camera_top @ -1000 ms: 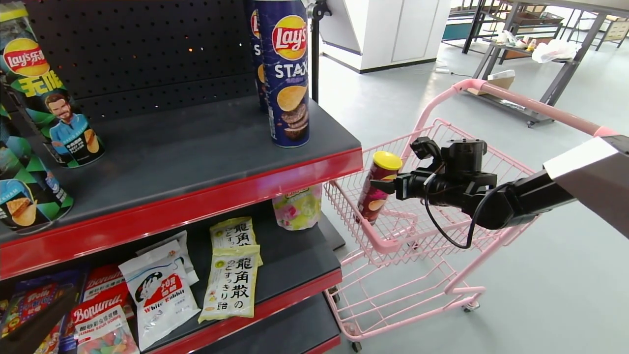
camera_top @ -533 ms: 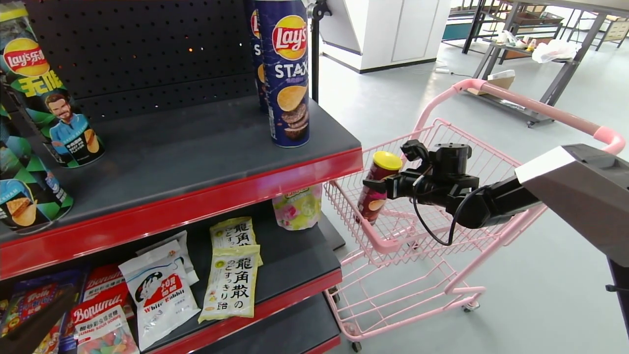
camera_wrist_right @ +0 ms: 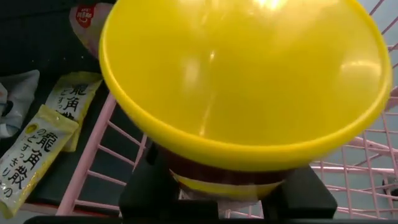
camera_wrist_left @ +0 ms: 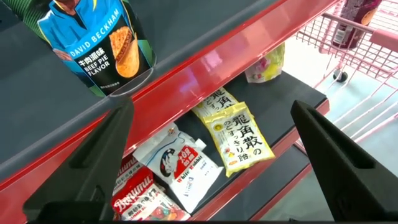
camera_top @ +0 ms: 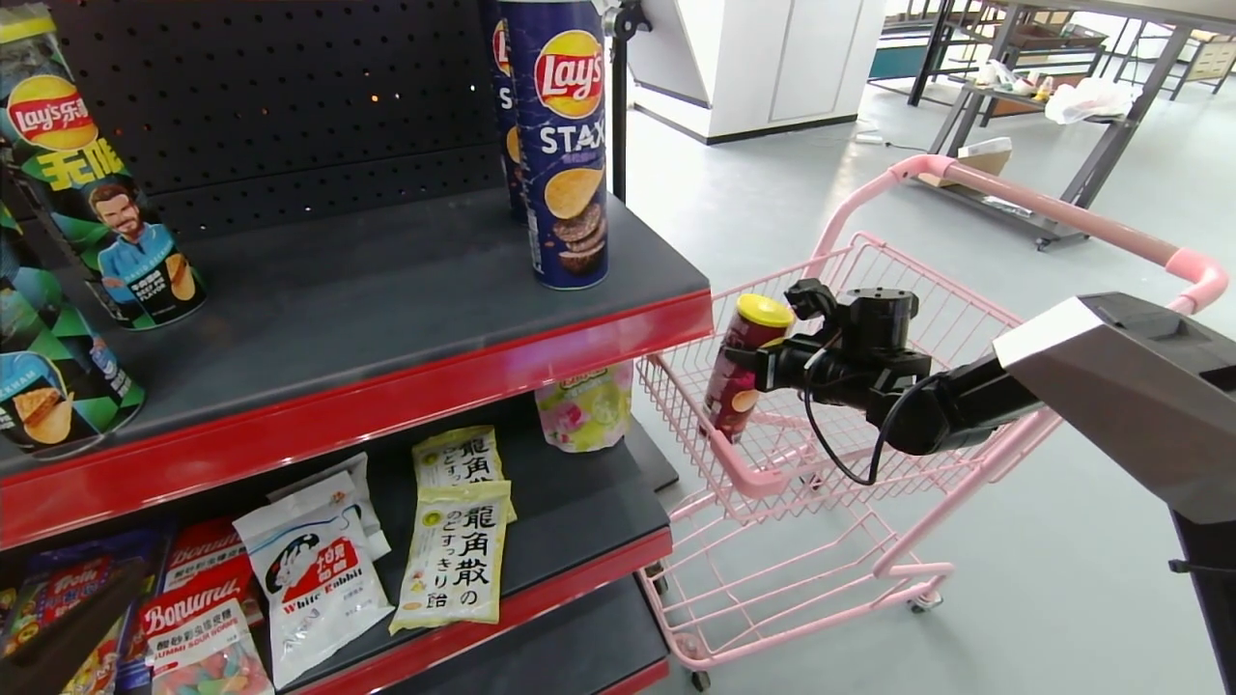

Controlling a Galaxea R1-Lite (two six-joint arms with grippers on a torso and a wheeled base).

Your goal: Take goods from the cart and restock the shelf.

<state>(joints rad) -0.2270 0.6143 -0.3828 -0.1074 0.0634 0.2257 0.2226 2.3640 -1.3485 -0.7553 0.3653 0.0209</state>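
Observation:
A red chip can [camera_top: 736, 378] with a yellow lid stands tilted in the front corner of the pink cart [camera_top: 745, 475]. My right gripper [camera_top: 751, 359] is shut on its upper body, just under the lid. In the right wrist view the yellow lid [camera_wrist_right: 242, 81] looms large, and the black fingers [camera_wrist_right: 152, 190] press on both sides of the can. My left gripper [camera_wrist_left: 211, 162] hangs open before the shelf's red front edge [camera_wrist_left: 205, 65], holding nothing. The top shelf [camera_top: 386, 290] has bare room in its middle.
A tall blue chip can [camera_top: 565, 145] stands at the top shelf's right end, green ones [camera_top: 97, 193] at its left. Candy bags [camera_top: 454, 550] lie on the lower shelf. The cart's handle [camera_top: 1043, 208] rises behind my right arm. Open floor lies to the right.
My right arm moved left toward the shelf until its fingers came around the red can. The can's lid shifted slightly. The left arm stayed still.

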